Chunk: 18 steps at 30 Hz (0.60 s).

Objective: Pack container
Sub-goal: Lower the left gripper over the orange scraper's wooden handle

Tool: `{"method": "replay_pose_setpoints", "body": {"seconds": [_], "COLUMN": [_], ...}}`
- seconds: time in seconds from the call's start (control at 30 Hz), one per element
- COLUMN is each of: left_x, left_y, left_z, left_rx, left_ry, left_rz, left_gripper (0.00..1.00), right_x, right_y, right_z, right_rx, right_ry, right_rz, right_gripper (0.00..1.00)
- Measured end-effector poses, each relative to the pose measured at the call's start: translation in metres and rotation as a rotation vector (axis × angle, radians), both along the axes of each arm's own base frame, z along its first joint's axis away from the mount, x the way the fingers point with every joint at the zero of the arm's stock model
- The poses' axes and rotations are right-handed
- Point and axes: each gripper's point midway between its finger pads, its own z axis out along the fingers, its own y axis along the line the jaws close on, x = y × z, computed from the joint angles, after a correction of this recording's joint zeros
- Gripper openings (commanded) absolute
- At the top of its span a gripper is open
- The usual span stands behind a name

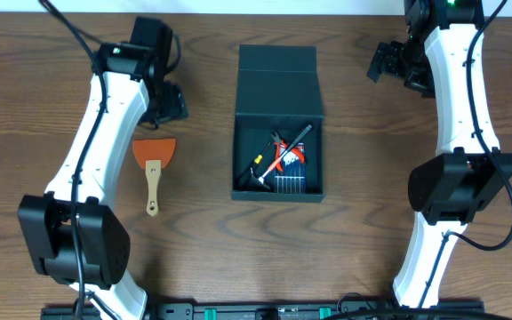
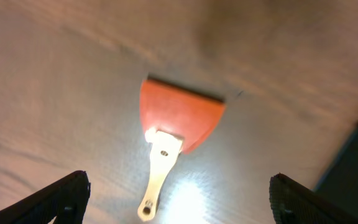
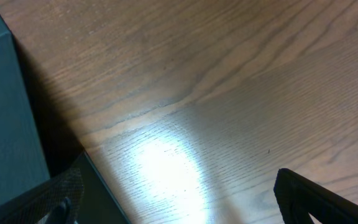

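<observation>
A wooden table [image 1: 372, 222] carried the open dark-green container [image 1: 277, 80] at centre, tools [image 1: 278, 158] inside. Both pairs of jaws stood wide and empty: left gripper [image 1: 169, 105] at ten o'clock, right gripper [image 1: 385, 64] at two. The cardboard looked light and stiff, probably best taken by its lid edge.

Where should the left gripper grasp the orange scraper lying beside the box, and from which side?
By the pale wooden handle, from straight above, jaws across its narrow width. The scraper lies flat on the table; its orange blade is wide and thin, offering little to pinch.
</observation>
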Motion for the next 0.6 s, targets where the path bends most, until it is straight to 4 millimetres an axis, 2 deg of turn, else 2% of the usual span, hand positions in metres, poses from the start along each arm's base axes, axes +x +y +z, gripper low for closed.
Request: {"method": "replay_pose_setpoints", "body": {"seconds": [0.33,0.6], "left_x": [-0.053,-0.076], "left_y": [0.002,-0.002], "left_z": [-0.085,-0.119], "left_rx": [-0.029,-0.065], "left_ry": [0.190,0.246], "left_rz": [0.012,-0.036], "left_gripper": [0.91,0.91], "right_x": [0.000,0.000], "right_y": [0.000,0.000], "right_z": [0.000,0.000], "right_rx": [0.000,0.000], "right_ry": [0.000,0.000], "right_rz": [0.000,0.000], "right_gripper": [0.99,0.99]}}
